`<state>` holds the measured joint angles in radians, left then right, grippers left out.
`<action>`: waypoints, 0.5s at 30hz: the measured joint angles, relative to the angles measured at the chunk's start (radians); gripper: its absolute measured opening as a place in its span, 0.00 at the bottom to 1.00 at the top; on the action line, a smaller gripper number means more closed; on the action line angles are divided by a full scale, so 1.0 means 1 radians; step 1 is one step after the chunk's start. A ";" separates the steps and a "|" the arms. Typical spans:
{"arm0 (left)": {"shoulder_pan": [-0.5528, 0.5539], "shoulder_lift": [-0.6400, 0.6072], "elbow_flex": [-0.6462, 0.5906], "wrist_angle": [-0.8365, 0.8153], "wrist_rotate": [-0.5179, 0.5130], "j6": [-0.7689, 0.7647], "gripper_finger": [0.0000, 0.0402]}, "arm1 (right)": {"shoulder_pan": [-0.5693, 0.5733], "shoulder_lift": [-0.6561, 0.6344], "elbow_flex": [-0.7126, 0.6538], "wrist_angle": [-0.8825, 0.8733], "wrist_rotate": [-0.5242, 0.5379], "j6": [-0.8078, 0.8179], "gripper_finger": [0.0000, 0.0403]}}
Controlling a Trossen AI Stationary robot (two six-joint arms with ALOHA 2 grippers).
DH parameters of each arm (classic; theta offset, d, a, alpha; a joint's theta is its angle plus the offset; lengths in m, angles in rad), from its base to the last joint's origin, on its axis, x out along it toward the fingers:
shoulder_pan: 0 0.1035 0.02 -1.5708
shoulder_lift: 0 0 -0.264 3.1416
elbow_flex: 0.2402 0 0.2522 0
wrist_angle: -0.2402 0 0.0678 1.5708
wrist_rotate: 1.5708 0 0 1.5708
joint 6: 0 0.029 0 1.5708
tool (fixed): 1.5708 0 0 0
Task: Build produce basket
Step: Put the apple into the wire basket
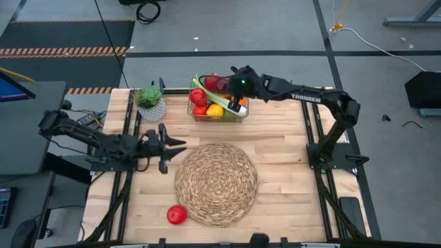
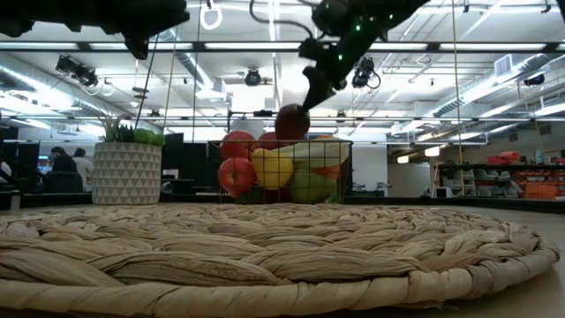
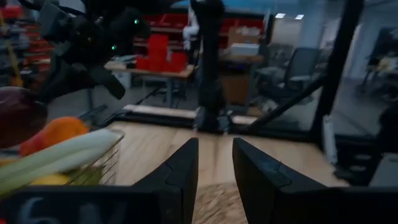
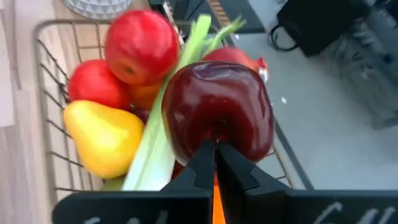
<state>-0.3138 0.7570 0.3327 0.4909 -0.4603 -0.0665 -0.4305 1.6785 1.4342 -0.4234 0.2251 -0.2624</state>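
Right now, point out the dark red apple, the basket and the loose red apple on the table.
Dark red apple (image 4: 217, 115): right wrist view, its glossy front.
Basket (image 4: 46, 81): right wrist view, wire side wall.
Loose apple (image 1: 177, 214): high view, its top, beside the mat.

A large round woven straw mat (image 1: 216, 184) is lying at the middle of the wooden table (image 1: 289, 151). A white patterned pot holding a green plant (image 1: 150, 103) is standing beyond the mat's far left edge — well apart from it, by the table's far edge.
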 joint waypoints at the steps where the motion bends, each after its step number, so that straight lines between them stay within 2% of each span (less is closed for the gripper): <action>1: 0.012 -0.006 0.003 -0.029 0.000 0.000 0.26 | -0.014 0.011 0.000 0.002 -0.009 0.004 0.02; 8: 0.080 -0.004 0.085 -0.252 0.000 0.000 0.26 | -0.073 0.096 0.000 0.004 0.009 0.024 0.03; 11: 0.089 -0.005 0.096 -0.270 0.000 -0.002 0.26 | -0.087 0.121 0.000 0.009 0.021 0.023 0.06; 15: 0.088 -0.005 0.096 -0.277 0.001 -0.006 0.26 | -0.098 0.132 0.000 0.003 -0.010 0.031 0.14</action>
<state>-0.2254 0.7521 0.4286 0.2142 -0.4591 -0.0726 -0.5287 1.8107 1.4342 -0.4204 0.2154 -0.2314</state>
